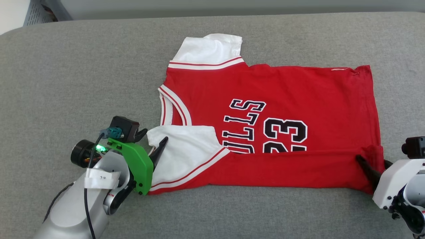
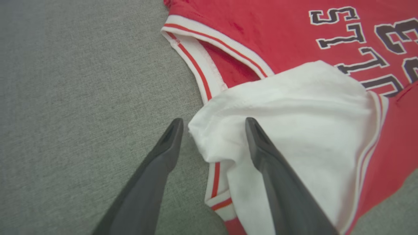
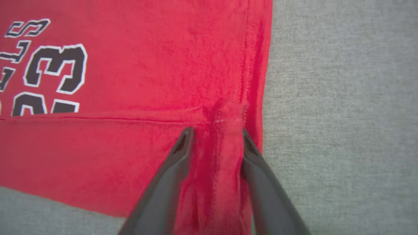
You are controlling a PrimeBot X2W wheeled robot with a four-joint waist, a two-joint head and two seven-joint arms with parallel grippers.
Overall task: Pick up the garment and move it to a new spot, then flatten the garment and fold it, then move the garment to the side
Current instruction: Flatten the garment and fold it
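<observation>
The garment point(image 1: 282, 89) lies flat and sideways on the grey surface, neck to the left and hem to the right. Its near edge is folded up over the lower part of the black-and-white print. My left gripper point(image 1: 153, 136) is at the near white sleeve point(image 2: 294, 107). It stands open, one finger on the bare surface and the other over the sleeve point(image 2: 214, 124). My right gripper point(image 1: 372, 160) is at the folded hem corner. It is open too, with a raised ridge of red cloth point(image 3: 228, 130) between its fingers point(image 3: 216, 131).
The grey padded surface point(image 1: 83, 66) stretches wide to the left of and behind the garment. Its far edge runs along the top of the head view, and a pale slatted object point(image 1: 36, 13) stands beyond the far left corner.
</observation>
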